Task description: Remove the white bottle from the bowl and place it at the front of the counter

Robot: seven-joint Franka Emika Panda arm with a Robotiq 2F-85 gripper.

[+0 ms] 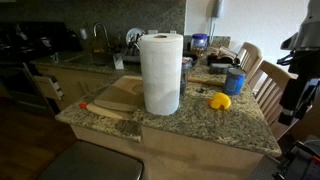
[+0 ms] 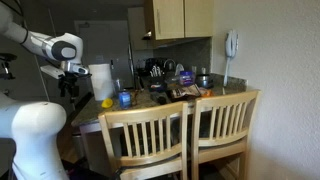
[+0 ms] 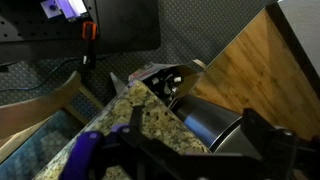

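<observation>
One counter point(image 1: 195, 125) fills the middle of a small kitchen: speckled brown-grey granite with a rounded edge, on a wooden base. A faucet point(image 1: 97, 38) stands at the worktop behind it, with a dark stove point(image 1: 25, 45) off to one side. Pale wood cabinets point(image 2: 180, 18) and a wall phone point(image 2: 230, 43) hang above a cluttered back worktop. Two wooden chairs point(image 2: 180, 135) are drawn up to the counter.

On the granite:
- A paper towel roll point(image 1: 160, 72) stands upright near the middle.
- A wooden board point(image 1: 112, 98) lies flat just beside the roll and runs out toward a corner.
- A yellow thing point(image 1: 218, 100) and a blue cylinder point(image 1: 235, 81) sit near each other on the roll's other side.

Task item: the white bottle point(image 1: 83, 104) cannot be made out; there is a small red thing at the board's outer end, by the counter corner. It is too small to tell whether it is upright or lying down. The wrist view shows a pale thing beyond another corner of the counter, just beside a metal bin on the floor.

Tool: the gripper point(image 2: 72, 90) hangs in the air near a corner of the counter, above counter height. In the wrist view its fingers are dark and blurred along the bottom. They are fully open and hold nothing.
</observation>
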